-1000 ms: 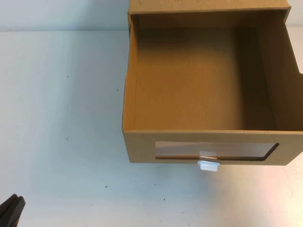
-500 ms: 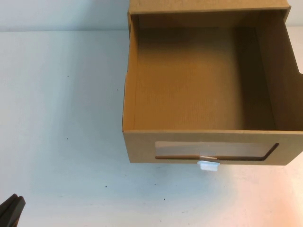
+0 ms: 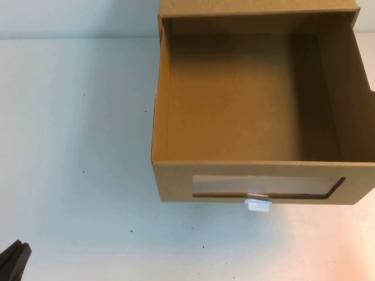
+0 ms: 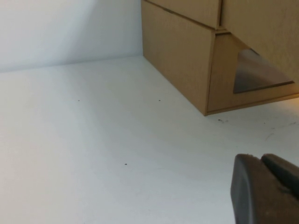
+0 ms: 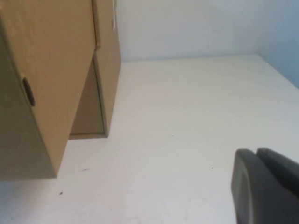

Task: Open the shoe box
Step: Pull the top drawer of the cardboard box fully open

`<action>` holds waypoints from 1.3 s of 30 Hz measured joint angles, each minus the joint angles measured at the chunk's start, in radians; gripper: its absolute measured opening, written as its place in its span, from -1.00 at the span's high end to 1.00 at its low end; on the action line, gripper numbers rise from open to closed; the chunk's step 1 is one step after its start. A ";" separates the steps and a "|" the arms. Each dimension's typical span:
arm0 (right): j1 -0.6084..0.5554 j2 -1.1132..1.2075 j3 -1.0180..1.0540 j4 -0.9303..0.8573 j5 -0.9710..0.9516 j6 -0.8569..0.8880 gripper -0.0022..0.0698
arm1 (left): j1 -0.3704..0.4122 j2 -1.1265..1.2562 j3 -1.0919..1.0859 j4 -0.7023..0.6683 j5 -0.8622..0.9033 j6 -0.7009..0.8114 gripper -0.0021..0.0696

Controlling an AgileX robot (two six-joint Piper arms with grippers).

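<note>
The brown cardboard shoe box (image 3: pixel 258 99) stands at the back right of the white table, its drawer pulled out toward me and empty inside. The drawer's front panel has a clear window (image 3: pixel 266 186) and a small white pull tab (image 3: pixel 258 204). My left gripper (image 3: pixel 13 261) shows only as a dark tip at the bottom left corner, far from the box; in the left wrist view it (image 4: pixel 261 158) is shut with nothing in it. My right gripper (image 5: pixel 257 151) is out of the high view; the right wrist view shows it shut and empty, low over the table beside the box (image 5: pixel 51 79).
The white table (image 3: pixel 82 146) stretches left of and in front of the box. A white wall (image 4: pixel 60 28) rises behind the table. The box's outer sleeve (image 3: pixel 258 7) sits against the back edge.
</note>
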 joint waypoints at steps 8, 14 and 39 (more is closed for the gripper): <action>0.000 0.000 0.000 0.198 0.112 -0.257 0.98 | 0.000 0.000 0.000 0.000 0.000 0.000 0.95; 0.000 0.000 0.000 0.294 0.181 -0.371 0.98 | 0.000 0.000 0.000 0.000 0.000 0.000 0.95; 0.000 0.000 0.000 0.313 0.186 -0.388 0.98 | 0.000 0.000 0.000 0.003 -0.012 0.000 0.95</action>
